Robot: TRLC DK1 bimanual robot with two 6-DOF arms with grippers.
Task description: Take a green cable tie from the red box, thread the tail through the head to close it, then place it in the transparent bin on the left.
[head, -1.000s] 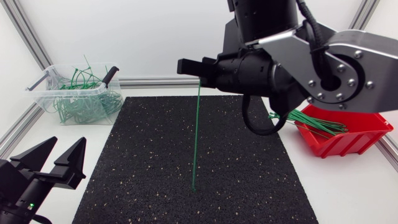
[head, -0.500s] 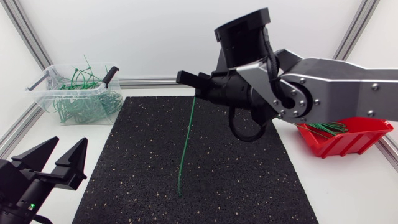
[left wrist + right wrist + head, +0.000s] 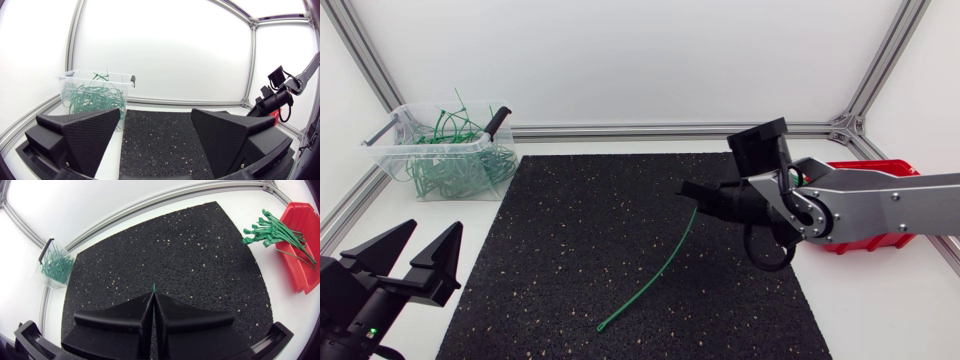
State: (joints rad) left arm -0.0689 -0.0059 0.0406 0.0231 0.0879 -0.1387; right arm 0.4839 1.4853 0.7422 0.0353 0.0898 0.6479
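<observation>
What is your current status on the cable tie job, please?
Left gripper open, beside black mat. Right gripper shut on green cable tie, head drooping onto mat, not yet threaded. No obstruction seen between grippers.

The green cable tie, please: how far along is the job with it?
Done: the green cable tie is out of the red box. In hand: the right gripper pinches one end, the tie unlooped. Remaining: threading it, then the transparent bin; the left gripper is open.
</observation>
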